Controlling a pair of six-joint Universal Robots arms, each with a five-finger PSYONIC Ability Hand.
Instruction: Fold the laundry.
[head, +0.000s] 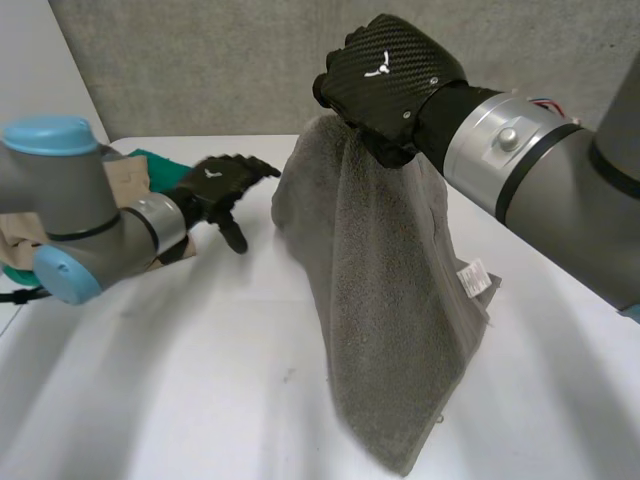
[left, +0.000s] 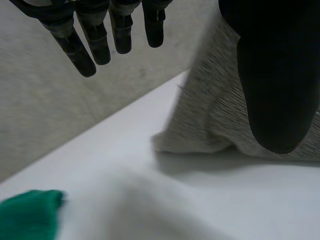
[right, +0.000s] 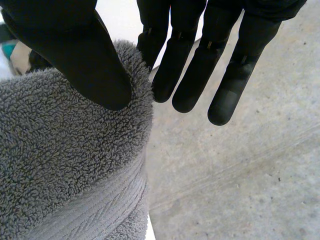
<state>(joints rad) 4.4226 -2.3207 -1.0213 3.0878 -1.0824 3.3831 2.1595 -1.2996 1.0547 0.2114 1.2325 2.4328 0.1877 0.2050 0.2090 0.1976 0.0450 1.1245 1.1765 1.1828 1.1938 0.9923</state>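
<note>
A grey towel (head: 400, 300) hangs from my right hand (head: 390, 70), which is raised over the far middle of the table. Its lower part trails down toward the near edge, and a white tag (head: 473, 277) shows on its right side. In the right wrist view the thumb (right: 85, 55) presses the towel's top edge (right: 65, 165) against the straight fingers (right: 190, 65). My left hand (head: 215, 185) hovers just left of the towel with straight fingers and holds nothing. In the left wrist view its fingers (left: 100, 40) are spread, with the towel (left: 210, 115) beyond the thumb.
A green cloth (head: 150, 165) and a tan cloth (head: 125, 185) lie at the far left behind my left arm; the green one (left: 27, 215) also appears below the left palm. The white table (head: 200, 380) runs to a grey wall at the back.
</note>
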